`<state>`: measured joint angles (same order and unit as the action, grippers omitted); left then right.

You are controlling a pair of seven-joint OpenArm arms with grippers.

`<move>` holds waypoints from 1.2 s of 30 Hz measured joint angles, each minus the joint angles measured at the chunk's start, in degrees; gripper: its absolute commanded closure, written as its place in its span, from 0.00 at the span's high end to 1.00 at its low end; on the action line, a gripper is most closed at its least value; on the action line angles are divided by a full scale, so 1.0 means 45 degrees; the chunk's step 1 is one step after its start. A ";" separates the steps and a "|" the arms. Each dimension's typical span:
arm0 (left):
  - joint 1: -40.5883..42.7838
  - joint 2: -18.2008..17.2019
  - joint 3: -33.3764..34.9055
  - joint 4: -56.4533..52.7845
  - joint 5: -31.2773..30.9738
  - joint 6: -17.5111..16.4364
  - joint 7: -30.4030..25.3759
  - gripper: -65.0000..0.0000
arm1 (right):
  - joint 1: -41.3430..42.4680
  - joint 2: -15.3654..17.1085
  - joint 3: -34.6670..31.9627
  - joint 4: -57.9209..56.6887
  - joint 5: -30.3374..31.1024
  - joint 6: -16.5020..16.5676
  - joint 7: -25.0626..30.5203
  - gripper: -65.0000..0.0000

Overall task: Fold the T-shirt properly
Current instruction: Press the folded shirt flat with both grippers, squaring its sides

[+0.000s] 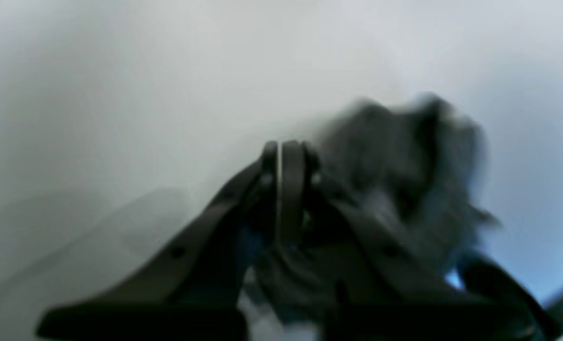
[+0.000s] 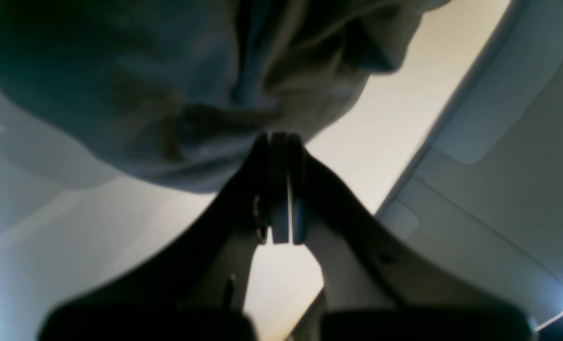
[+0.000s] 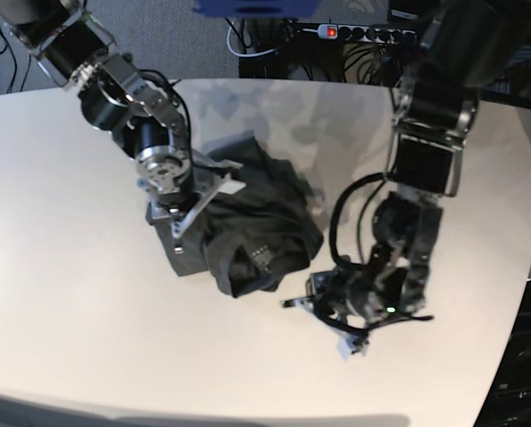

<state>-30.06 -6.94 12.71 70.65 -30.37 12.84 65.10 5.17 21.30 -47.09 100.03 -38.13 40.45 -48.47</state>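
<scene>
Reaching down from upper left, right pincer (image 3: 213, 197) hovers empty over the bunched T-shirt (image 3: 256, 227); left pincer (image 3: 293, 302) closed, empty.

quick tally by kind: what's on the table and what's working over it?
T-shirt (dark grey, crumpled): 1
Robot tools: 2, the left tool and the right tool, both shut
Table (white): 1
Total: 4

Crumpled T-shirt (image 3: 256, 222) on white table (image 3: 69, 311)
</scene>
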 measured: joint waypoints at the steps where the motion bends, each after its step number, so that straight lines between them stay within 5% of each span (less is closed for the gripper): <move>1: 0.0068 -0.0087 -0.0214 0.0262 -0.0083 0.0005 0.0165 0.03 | 0.0005 0.0112 0.0029 0.0000 -0.0083 0.0005 0.0107 0.01; 10: 0.1564 -0.0573 -0.1049 0.0427 0.0024 0.0005 0.0588 0.03 | 0.0267 0.0767 0.0083 -0.0986 -0.0053 0.0000 0.1132 0.01; 18: 0.2055 -0.0554 -0.1044 0.0418 -0.0024 0.0005 0.0447 0.03 | 0.0083 0.0889 0.2108 -0.2477 -0.0097 0.0005 0.2982 0.01; 29: 0.1889 0.0733 -0.1103 -0.0772 0.1355 -0.0053 -0.0287 0.03 | 0.0121 0.0899 0.2200 -0.3269 -0.0214 -0.0204 0.3648 0.01; 36: 0.1627 0.0899 -0.1103 -0.1851 0.1404 -0.0136 -0.1336 0.03 | 0.0102 0.0763 0.2225 -0.3400 -0.0364 -0.0248 0.3633 0.01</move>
<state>-22.74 -2.90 7.75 62.33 -24.05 12.23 59.09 5.63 24.73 -37.08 84.73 -39.77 39.33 -32.12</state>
